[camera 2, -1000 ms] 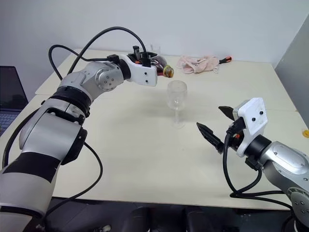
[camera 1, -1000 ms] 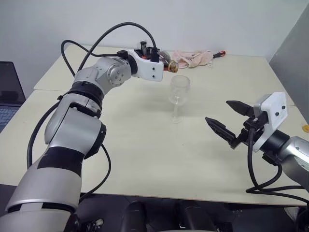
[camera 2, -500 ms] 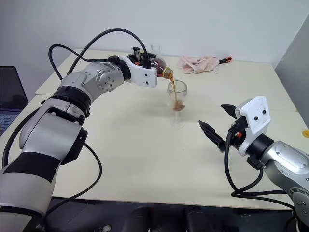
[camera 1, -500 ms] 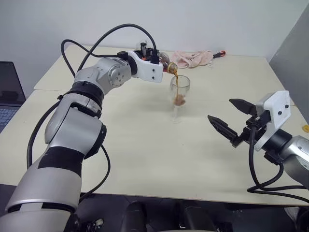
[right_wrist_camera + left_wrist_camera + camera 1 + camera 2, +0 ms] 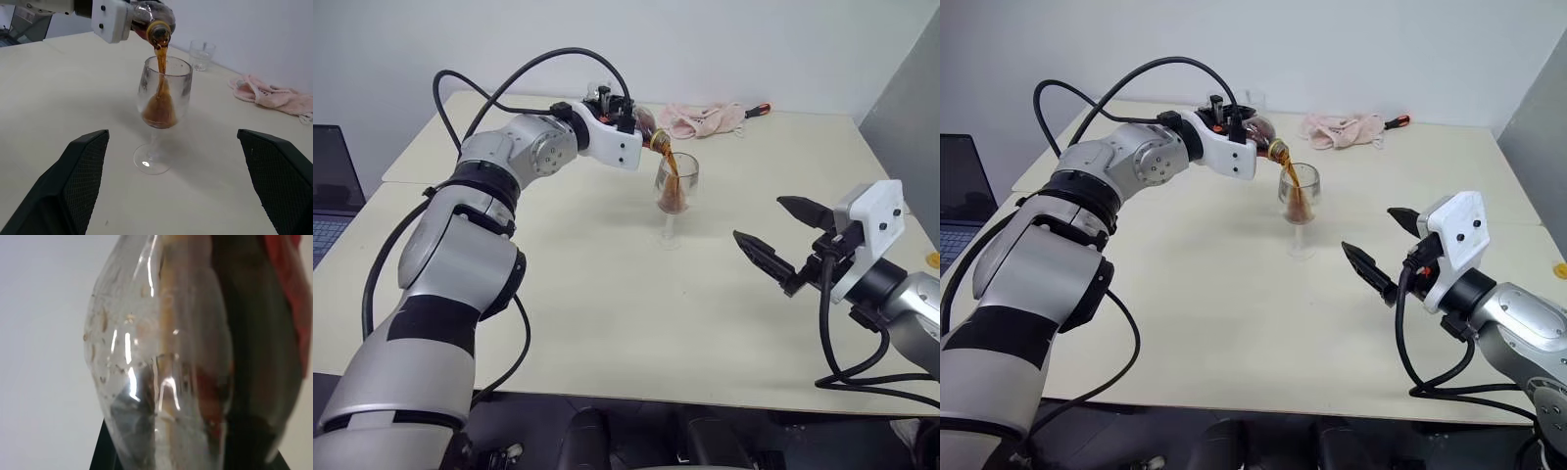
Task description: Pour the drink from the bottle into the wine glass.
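Left claw (image 5: 1239,125) clamped on the bottle (image 5: 1258,130), long axis near level, mouth just above the rim of the wine glass (image 5: 1299,201) at its 10 o'clock; drink (image 5: 160,108) streaming into the bowl, about a third full. Glass stands mid-bench (image 5: 1234,313). Right claw (image 5: 1379,251) open, empty, at the glass's 4 o'clock, farther off.

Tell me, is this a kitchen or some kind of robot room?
Probably an office or lab room, not a kitchen: plain cream tables pushed together against a bare white wall, and a laptop open at one side.
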Robot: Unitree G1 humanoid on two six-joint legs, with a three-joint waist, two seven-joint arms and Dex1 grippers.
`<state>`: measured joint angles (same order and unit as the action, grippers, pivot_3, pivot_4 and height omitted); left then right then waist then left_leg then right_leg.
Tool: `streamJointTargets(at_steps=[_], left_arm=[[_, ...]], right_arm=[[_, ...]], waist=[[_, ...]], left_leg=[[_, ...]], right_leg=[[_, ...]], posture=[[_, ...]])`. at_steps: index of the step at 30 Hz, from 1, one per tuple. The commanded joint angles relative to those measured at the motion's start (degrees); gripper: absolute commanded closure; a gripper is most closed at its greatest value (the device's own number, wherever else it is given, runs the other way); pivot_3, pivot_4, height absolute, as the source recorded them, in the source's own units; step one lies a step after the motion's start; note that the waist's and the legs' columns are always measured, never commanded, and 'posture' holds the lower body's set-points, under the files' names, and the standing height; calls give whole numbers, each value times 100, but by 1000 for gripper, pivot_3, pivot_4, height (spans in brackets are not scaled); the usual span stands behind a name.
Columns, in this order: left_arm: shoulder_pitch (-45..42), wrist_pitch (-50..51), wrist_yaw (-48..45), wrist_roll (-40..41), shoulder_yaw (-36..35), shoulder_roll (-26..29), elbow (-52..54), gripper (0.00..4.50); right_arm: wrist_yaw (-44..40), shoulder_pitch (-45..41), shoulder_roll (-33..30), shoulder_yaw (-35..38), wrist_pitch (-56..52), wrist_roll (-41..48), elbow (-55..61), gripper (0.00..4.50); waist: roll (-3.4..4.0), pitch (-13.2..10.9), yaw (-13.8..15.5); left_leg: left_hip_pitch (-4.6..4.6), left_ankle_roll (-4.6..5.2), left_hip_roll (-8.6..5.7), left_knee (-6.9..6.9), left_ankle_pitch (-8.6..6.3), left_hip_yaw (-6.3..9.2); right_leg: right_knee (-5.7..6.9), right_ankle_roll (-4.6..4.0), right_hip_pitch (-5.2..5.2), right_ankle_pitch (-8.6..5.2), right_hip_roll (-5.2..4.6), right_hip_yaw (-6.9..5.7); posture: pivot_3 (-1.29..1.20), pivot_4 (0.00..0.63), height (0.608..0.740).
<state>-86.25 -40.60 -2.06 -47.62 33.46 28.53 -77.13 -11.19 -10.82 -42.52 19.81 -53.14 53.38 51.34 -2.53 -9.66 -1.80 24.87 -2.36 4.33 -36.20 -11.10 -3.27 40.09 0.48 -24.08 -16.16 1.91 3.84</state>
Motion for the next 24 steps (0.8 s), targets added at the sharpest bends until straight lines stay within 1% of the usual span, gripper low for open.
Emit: streamJointTargets(at_steps=[1, 18, 21, 24], left_arm=[[-323, -57, 134, 29, -30, 93, 66, 3514], [-452, -27, 267, -104, 87, 79, 44, 3520], [-447, -16, 194, -36, 32, 69, 32, 3520], [-360, 60, -242, 428, -357, 0, -17, 3520]], right_arm=[[-8, -121, -41, 22, 151, 96, 30, 0], [-2, -103, -27, -26, 200, 49, 15, 0], [14, -95, -20, -31, 205, 39, 17, 0], [16, -111, -16, -38, 213, 36, 4, 0]], waist=[[0, 0, 0], [0, 0, 1], [0, 0, 1], [0, 0, 1]], left_leg=[[0, 0, 0, 0, 0, -1], [0, -1, -1, -10, 0, -1], [0, 0, -1, -12, 0, -1], [0, -1, -1, -18, 0, 0]], right_leg=[[0, 0, 0, 0, 0, 1], [7, -1, 1, 1, -2, 2], [11, 0, 1, 1, -2, 2], [17, 0, 1, 0, -2, 1]], posture=[[0, 150, 740], [0, 150, 740], [0, 150, 740], [0, 150, 740]])
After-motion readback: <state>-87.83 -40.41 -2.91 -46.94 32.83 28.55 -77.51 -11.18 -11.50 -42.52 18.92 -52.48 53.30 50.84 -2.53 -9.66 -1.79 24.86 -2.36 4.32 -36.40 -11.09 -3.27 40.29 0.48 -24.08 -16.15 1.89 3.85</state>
